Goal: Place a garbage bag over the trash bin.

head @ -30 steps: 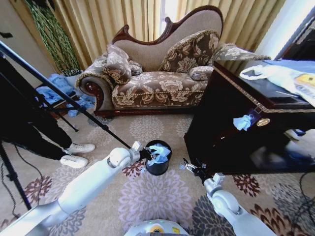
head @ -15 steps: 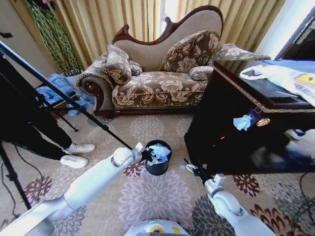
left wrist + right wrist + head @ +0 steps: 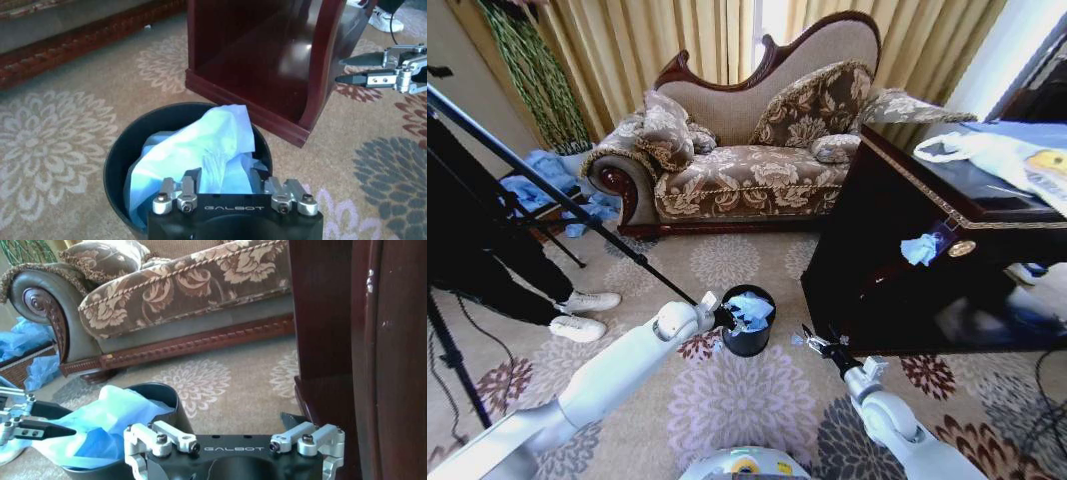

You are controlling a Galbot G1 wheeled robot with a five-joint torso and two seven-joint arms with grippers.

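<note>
Head view: left gripper point(image 3: 723, 316) at the trash bin's point(image 3: 748, 340) left rim, closing on the garbage bag point(image 3: 749, 309) bunched inside; left wrist view: bag directly ahead; right wrist view: right gripper point(image 3: 235, 440), fingers spread, waits right of the bin, farther off.

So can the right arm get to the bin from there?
Probably yes. The right gripper hangs open beside the bin, with carpet and a small blue scrap between; only the dark cabinet stands close beside it.
</note>
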